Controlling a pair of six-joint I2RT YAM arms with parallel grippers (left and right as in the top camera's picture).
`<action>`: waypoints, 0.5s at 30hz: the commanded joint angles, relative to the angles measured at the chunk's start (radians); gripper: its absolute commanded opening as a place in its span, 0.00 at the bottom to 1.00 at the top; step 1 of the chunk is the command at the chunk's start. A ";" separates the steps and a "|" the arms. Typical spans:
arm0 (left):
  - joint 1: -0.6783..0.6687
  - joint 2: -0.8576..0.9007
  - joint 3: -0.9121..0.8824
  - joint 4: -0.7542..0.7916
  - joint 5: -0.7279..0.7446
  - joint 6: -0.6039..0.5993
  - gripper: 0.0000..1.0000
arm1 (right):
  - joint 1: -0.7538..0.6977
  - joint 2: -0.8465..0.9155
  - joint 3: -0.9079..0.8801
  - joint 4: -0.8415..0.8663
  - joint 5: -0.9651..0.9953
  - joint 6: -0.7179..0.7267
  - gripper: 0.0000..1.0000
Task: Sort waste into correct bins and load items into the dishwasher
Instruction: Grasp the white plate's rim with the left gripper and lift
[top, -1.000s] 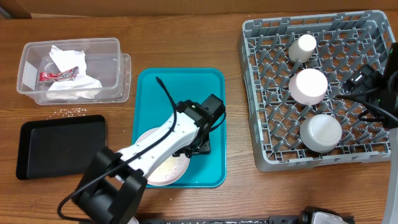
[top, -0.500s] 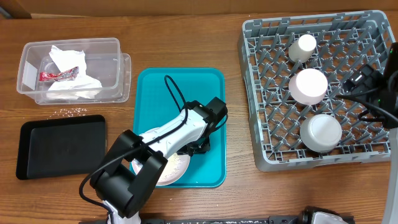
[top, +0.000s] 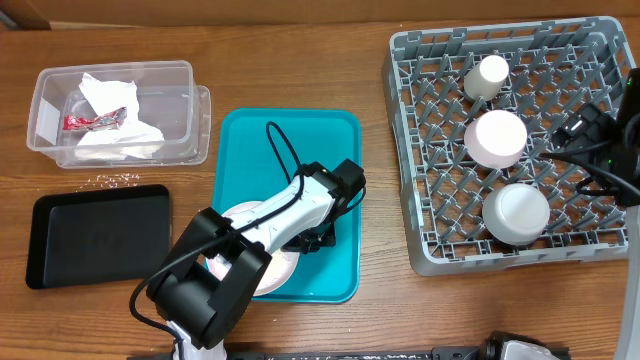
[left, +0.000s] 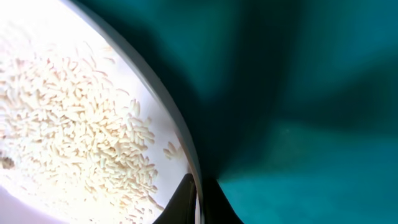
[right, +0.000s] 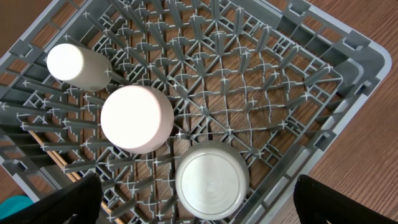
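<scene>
- Since the left hand (left: 199, 200) grips only the rim of the plate (left: 158, 112) — lying just to the left of it on the teal tray (left: 311, 143) — lifting could make it slip.
- Any tilt would spill its rice crumbs (left: 81, 124).

No legible text anywhere; any print on the red foil packet (top: 95, 121) too small.

Overhead faces straight down; my right wrist shares its grey lattice dish rack (top: 400, 150), left hugs the pale-pink plate (left: 140, 87).
</scene>
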 joint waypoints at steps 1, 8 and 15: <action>0.000 0.013 0.045 -0.032 -0.016 0.010 0.04 | -0.004 0.000 0.020 0.005 0.003 0.001 1.00; 0.000 0.013 0.157 -0.158 -0.028 0.008 0.04 | -0.004 0.000 0.020 0.005 0.003 0.001 1.00; 0.006 0.013 0.328 -0.349 -0.118 0.008 0.04 | -0.004 0.000 0.020 0.005 0.003 0.001 1.00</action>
